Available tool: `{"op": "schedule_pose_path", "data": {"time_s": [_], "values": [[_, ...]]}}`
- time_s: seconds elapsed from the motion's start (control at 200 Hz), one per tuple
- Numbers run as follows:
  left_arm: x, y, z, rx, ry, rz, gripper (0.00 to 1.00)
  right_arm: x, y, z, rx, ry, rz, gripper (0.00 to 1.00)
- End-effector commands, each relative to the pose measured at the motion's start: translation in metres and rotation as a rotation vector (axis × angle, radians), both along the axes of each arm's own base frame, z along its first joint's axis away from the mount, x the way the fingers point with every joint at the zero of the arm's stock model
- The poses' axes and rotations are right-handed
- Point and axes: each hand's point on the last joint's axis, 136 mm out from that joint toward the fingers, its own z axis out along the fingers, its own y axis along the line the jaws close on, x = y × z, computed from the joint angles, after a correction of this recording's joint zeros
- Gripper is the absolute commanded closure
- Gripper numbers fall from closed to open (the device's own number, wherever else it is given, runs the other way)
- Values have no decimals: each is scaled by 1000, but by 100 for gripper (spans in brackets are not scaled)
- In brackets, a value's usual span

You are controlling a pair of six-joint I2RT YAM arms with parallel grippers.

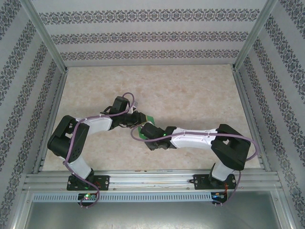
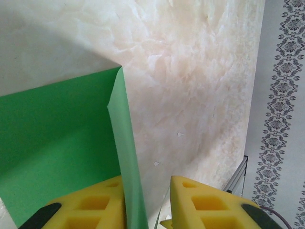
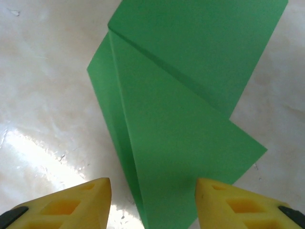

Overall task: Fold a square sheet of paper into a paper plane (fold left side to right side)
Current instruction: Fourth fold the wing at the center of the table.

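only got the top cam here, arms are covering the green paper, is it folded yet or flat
Observer: On the right wrist camera the green paper has layered folds with diagonal creases and narrows toward the open right gripper.
Operator: and the left side, is it holding anything
Observer: On the left wrist camera one flap stands up off the table, beside one yellow finger of the left gripper. The jaws are apart, not clamped.
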Motion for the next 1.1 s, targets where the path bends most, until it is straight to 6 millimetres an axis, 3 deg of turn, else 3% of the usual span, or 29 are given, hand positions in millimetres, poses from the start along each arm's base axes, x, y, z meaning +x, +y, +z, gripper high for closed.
{"op": "schedule_pose_path", "data": {"time_s": [0.0,0.225,0.824,1.004,1.094], "values": [[1,-10,8,-21,-8,-23,72,8,-1,2,-49,-50,-19,50],[2,-10,8,-19,-9,-19,72,9,-2,-4,-80,-63,-21,53],[-1,0,4,24,-11,4,61,1,-4,-14,-86,-29,-25,85],[-1,18,9,31,-19,38,58,0,-6,-14,-76,-25,-36,98],[-3,33,12,43,-23,61,56,0,-6,-14,-61,-17,-43,100]]}}
